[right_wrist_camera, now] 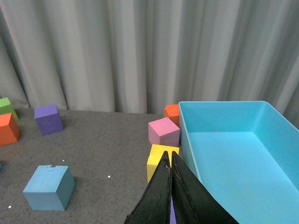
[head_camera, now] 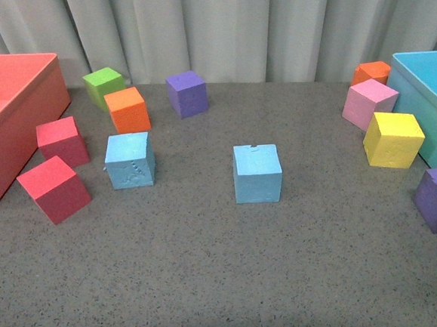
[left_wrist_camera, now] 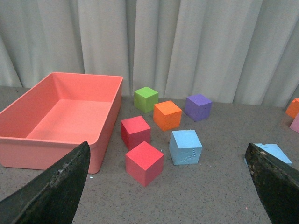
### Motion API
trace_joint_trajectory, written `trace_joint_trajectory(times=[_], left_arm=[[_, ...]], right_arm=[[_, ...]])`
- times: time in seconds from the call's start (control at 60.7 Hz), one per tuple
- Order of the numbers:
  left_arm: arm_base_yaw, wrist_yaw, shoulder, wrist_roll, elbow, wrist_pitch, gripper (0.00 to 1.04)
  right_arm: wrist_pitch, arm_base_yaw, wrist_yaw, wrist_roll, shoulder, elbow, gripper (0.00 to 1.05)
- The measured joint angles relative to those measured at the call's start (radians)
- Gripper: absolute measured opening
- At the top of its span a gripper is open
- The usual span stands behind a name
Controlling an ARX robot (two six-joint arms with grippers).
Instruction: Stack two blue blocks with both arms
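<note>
Front view: embossed blue block (head_camera: 130, 160) left of centre, other blue block (head_camera: 257, 173) mid-worktop (head_camera: 213, 285), well apart, neither held. My left hand (left_wrist_camera: 167, 154) hangs spread wide and my right hand (right_wrist_camera: 169, 156) is pinched together on nothing; I'd open the right, square each hand to its block and grip flat faces. Coral bin (left_wrist_camera: 107, 121) and turquoise bin (right_wrist_camera: 219, 103): both empty.

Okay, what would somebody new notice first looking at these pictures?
Bright cubes lie scattered on a grey table, with the left blue block and the middle blue block standing apart, unstacked. A big red bin sits at the far left and a turquoise bin at the far right; both look empty.
</note>
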Motion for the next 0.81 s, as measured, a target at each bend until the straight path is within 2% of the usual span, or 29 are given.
trace_joint_trajectory(times=[0.099, 0.807], left_arm=[[0.0, 0.0, 0.0, 0.0, 0.0, 0.0, 0.98], [0.0, 0.0, 0.0, 0.0, 0.0, 0.0, 0.98]], right_arm=[[-0.064, -0.024, -0.003, 0.0, -0.086, -0.02, 0.01], [-0.521, -0.025, -0.009, 0.0, -0.604, -0.064, 0.01]])
